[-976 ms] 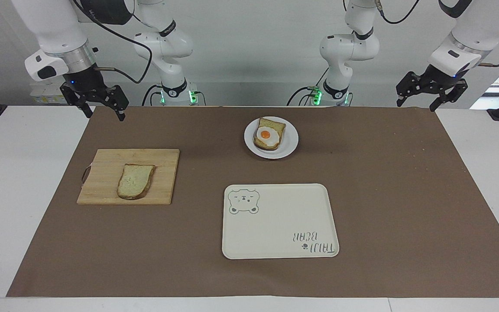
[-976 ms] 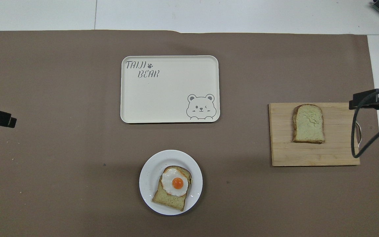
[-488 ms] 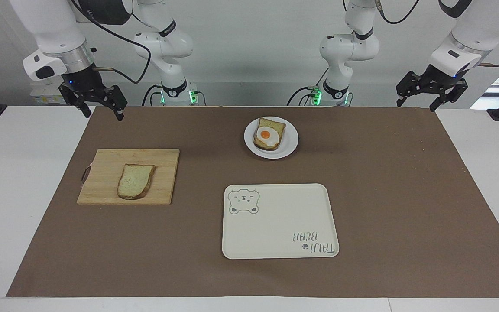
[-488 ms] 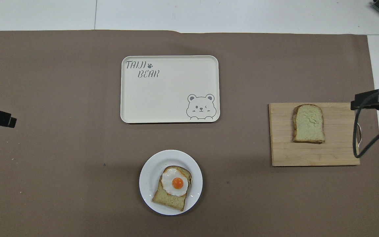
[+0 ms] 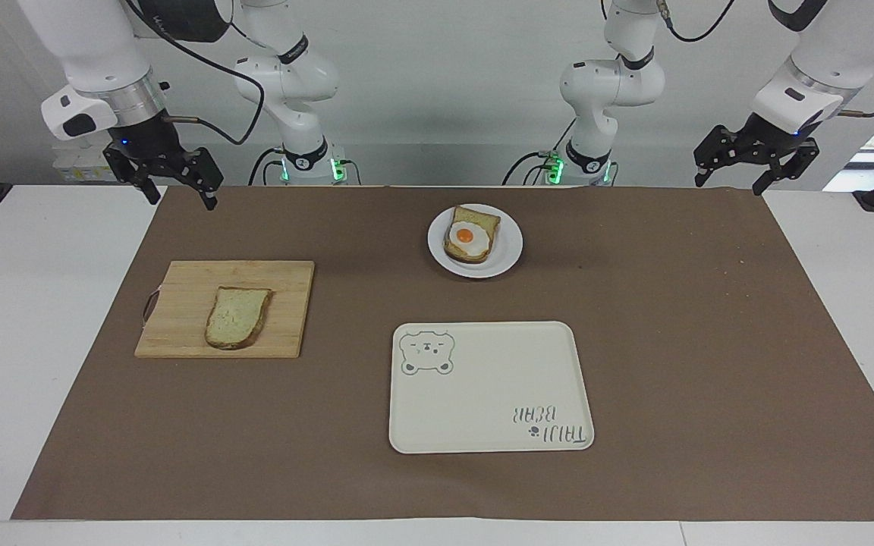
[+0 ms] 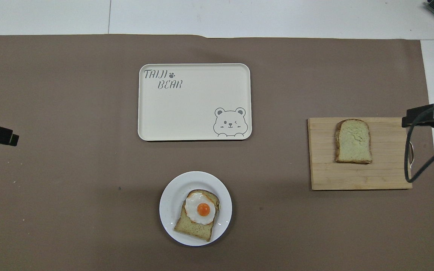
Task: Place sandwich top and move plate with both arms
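1. I'm looking at a white surface (image 5: 42, 341) with a brown mat (image 5: 710, 341) spread over most of it, against a plain pale wall with the two arm bases at the robots' edge
2. The sandwich top (image 5: 237, 317) lies flat on a wooden cutting board (image 5: 187, 303) toward the right arm's end of the surface; seen from overhead, the board sits at about 3 o'clock from the mat's middle
3. The plate (image 5: 507, 246) stands near the robots at mid-surface, at 6 o'clock overhead, carrying an egg slice (image 5: 470, 235); the cream bear tray (image 5: 490, 394) lies farther from the robots, at roughly 12 o'clock from the plate
4. The right end effector (image 5: 179, 186) hangs with fingers spread over the mat's right edge, empty, by the board's handle end; nothing is touching the bread
5. The left end effector (image 5: 737, 171) waits spread and empty over the mat's edge at the left arm's end
6. I judge the bread light, soft and easily crushed, with a crumbly face; the brown crust is the firmest part, so I'd pinch across the two long crust edges gently, since it lies flat and offers little height to grip
7. I'd expect the plate to be rigid, smooth and slippery, heavier once loaded; each end effector should take the bare rim at facing sides, at 3 and 9 o'clock, keeping it level so the stack doesn't slide
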`<control>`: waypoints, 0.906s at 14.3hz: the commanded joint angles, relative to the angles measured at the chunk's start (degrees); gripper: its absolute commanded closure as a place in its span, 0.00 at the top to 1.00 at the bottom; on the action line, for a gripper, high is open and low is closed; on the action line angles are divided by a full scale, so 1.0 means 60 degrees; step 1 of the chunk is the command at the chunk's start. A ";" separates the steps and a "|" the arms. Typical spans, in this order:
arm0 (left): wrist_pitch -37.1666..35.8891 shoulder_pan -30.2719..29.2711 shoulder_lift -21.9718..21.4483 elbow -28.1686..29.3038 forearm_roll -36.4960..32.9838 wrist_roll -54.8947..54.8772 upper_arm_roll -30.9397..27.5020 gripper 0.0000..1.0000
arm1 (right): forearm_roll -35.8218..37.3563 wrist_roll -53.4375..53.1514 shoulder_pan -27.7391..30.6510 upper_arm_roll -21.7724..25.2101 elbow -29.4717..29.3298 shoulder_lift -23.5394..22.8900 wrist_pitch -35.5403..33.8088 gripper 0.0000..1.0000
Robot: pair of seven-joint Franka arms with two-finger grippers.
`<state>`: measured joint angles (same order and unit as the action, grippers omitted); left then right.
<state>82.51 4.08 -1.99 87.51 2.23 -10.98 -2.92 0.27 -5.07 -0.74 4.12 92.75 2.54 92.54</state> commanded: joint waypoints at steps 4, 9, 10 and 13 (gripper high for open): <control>0.0237 -0.0006 -0.0240 0.0328 -0.0109 0.0101 0.0003 1.00 | 0.0028 0.0786 0.0416 -0.0072 0.0566 0.0134 0.0732 1.00; 0.0237 -0.0006 -0.0240 0.0328 -0.0109 0.0101 0.0003 1.00 | 0.0028 0.2132 0.0796 -0.0072 0.0948 -0.0362 0.1669 1.00; 0.0237 -0.0006 -0.0240 0.0328 -0.0109 0.0101 0.0003 1.00 | 0.0028 0.2265 0.0797 -0.0072 0.0948 -0.0553 0.1888 1.00; 0.0237 -0.0006 -0.0240 0.0328 -0.0109 0.0101 0.0003 1.00 | 0.0013 0.2601 0.0855 -0.0072 0.0948 -0.1226 0.2695 1.00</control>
<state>82.51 4.08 -1.99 87.51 2.23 -10.97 -2.92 0.27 7.77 3.37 4.23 98.38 -2.78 106.69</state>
